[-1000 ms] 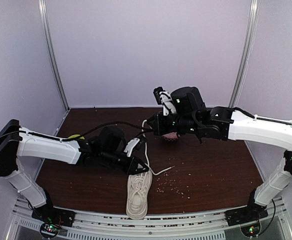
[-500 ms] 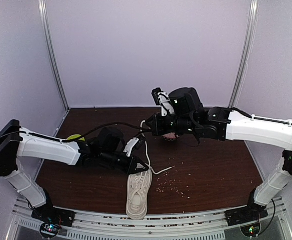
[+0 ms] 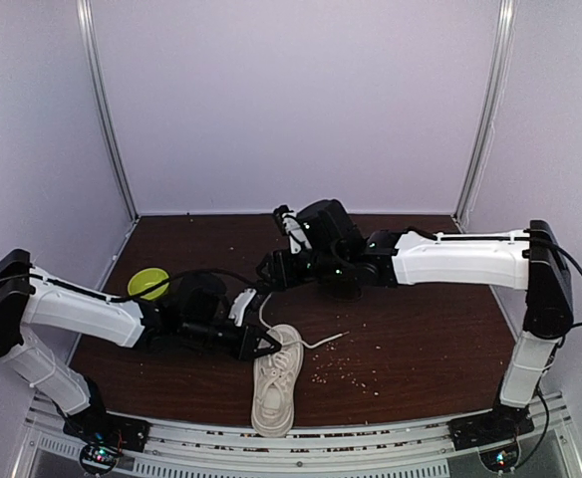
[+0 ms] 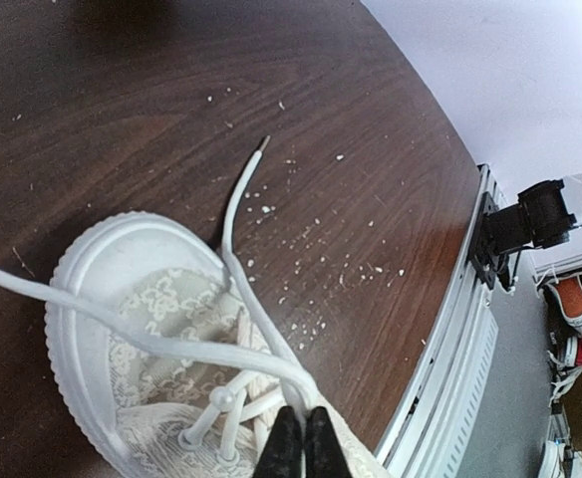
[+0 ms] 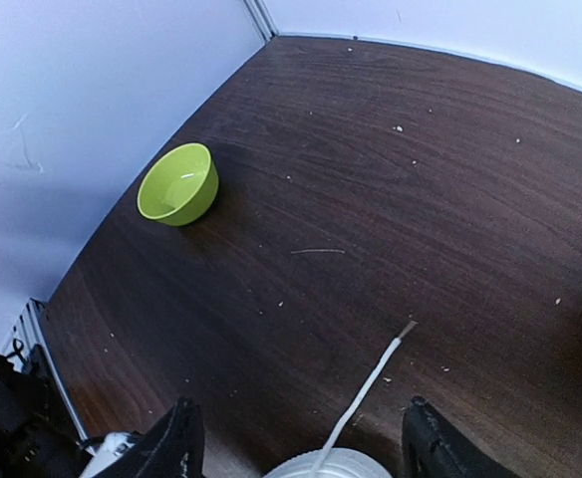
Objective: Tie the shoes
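One cream sneaker (image 3: pixel 274 390) lies lengthwise on the dark wooden table (image 3: pixel 431 339), close to the front edge, with its rounded end pointing toward the back wall. The left pincer (image 4: pixel 304 445) sits low over the eyelets, closed tight on a white lace (image 4: pixel 229 214) where the strands cross. From that pinch one strand curves away across the wood to a tipped end lying flat. Another strand runs back over the sneaker's rounded end and out of the left wrist view.

The right pincer (image 5: pixel 299 426) hangs above the table just beyond the sneaker's far end. Its fingers (image 5: pixel 178 443) are spread wide and clear of the lace end that lies on the wood below the gap. A lime-green bowl (image 5: pixel 178 184) stands upright well off to the left, near the side wall. Pale crumbs (image 3: pixel 349 370) speckle the table to the right of the sneaker.
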